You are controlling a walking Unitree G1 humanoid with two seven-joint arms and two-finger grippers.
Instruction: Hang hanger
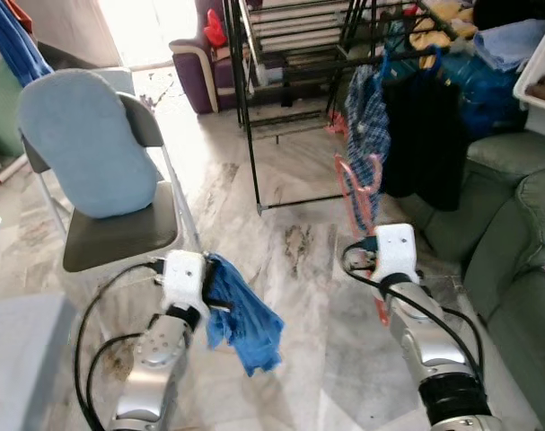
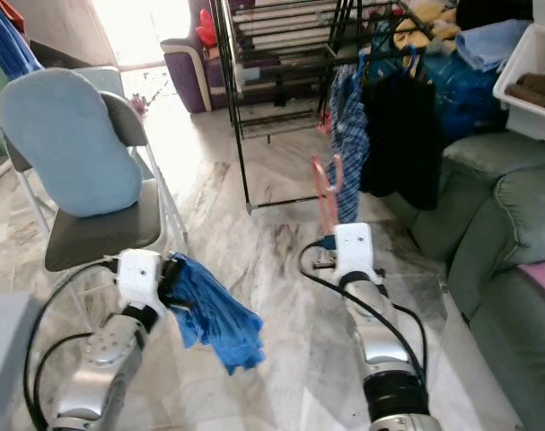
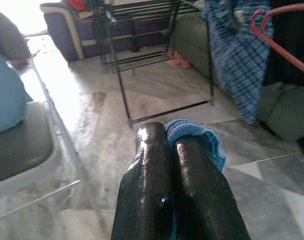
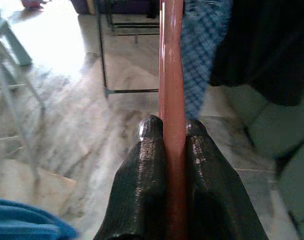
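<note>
Hanger (image 1: 357, 193), pink-red plastic, is sitting clamped in the right end effector (image 4: 173, 131), fingers (image 4: 144, 165) pinching one bar of it from both sides. Hanger is standing roughly upright above the right wrist, over the marble floor (image 1: 299, 296), just in front of the blue checked shirt (image 1: 369, 117) and a black garment (image 1: 426, 139) hanging off the black drying rack (image 1: 254, 108).

Left end effector (image 3: 169, 145) is pinching a blue cloth (image 1: 243, 323): fingers (image 3: 146, 175) are pressed together with the fabric bunched between and beside the tips. Cloth is drooping from the wrist toward the floor, well apart from the hanger.

Folding chair (image 1: 119, 235) with a grey seat is standing to the robot's left, a light-blue cushion (image 1: 88, 144) leaning against its backrest. Green sofa (image 1: 514, 233) is running along the robot's right side, just beside the hanging clothes. Purple armchair (image 1: 200, 67) is sitting behind the rack, near bright light coming in at the far side. Piled blue and yellow laundry (image 1: 470, 45) is lying past the rack at far right.
</note>
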